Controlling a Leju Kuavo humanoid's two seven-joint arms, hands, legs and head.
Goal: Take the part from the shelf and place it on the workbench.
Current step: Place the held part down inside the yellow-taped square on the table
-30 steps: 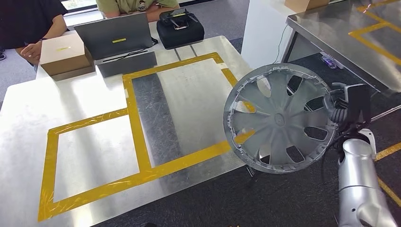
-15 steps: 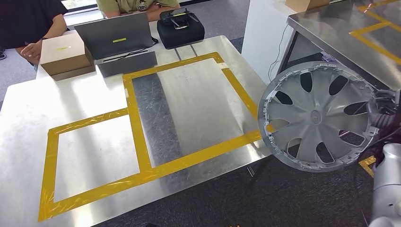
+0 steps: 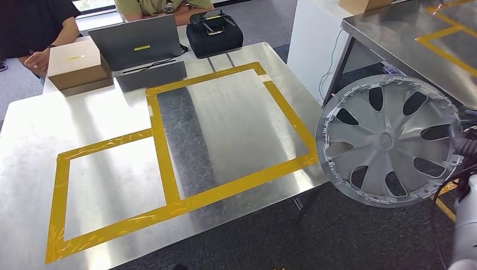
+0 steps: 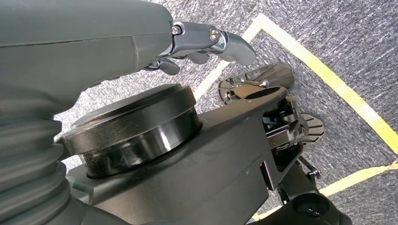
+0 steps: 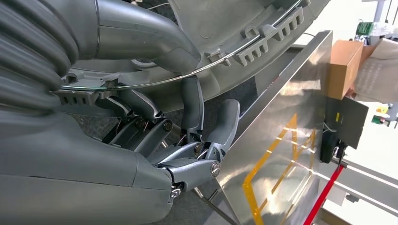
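Now mid-carry — hubcap (image 3: 390,140) off the shelf, held upright at the right side of the scene, just past the right edge of the workbench (image 3: 34,146), not over it. Gripped by the right hand (image 3: 466,143) at the rim, far right of the head view; back of the cap turned toward the camera, spokes and slots plain.

Next move, by judgement: swing the cap left over the metal top, aim for the yellow tape frame (image 3: 163,169), tilt it flat, lower, then let go. Needs care w/ the near-right table corner — rim sits close to it, so lift before crossing.

Right wrist view shows it closer: back side of the hubcap (image 5: 244,28) w/ wire ring and clips, thumb (image 5: 145,33) laid over the rim, fingers (image 5: 190,108) curled under it — a firm clasp on the edge. Workbench (image 5: 286,117) seen edge-on beyond.

Left wrist view: left hand (image 4: 206,44) hanging low over carpet w/ yellow floor lines, fingers curled in, nothing held.

Far side of the table: laptop (image 3: 138,48), cardboard box (image 3: 76,64), black case (image 3: 214,34), people seated behind.
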